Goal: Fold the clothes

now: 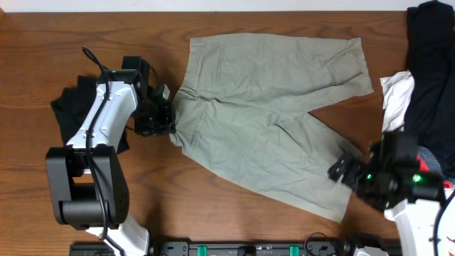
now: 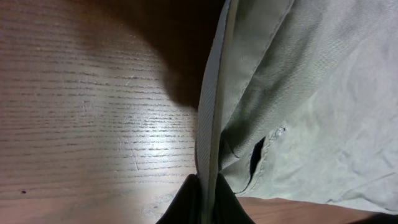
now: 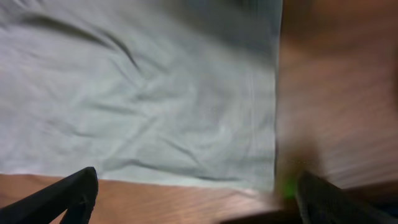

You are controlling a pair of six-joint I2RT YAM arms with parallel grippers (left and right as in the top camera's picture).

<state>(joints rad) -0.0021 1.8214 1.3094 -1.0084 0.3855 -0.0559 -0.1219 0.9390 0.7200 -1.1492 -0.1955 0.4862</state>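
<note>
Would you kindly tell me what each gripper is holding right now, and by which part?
The left gripper pinches the khaki shorts by the waistband edge; the right gripper is open, holding nothing.

Wooden table [image 1: 43, 43] is carrying khaki shorts [image 1: 270, 107] lying spread out; black garment [image 1: 65, 110] lying left, dark pile [image 1: 430, 71] right.

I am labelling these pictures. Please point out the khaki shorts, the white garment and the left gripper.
khaki shorts [image 1: 256, 85]: overhead view, middle of the seat.
white garment [image 1: 397, 96]: overhead view, its visible middle.
left gripper [image 1: 169, 116]: overhead view, fingertips at the waistband.
</note>
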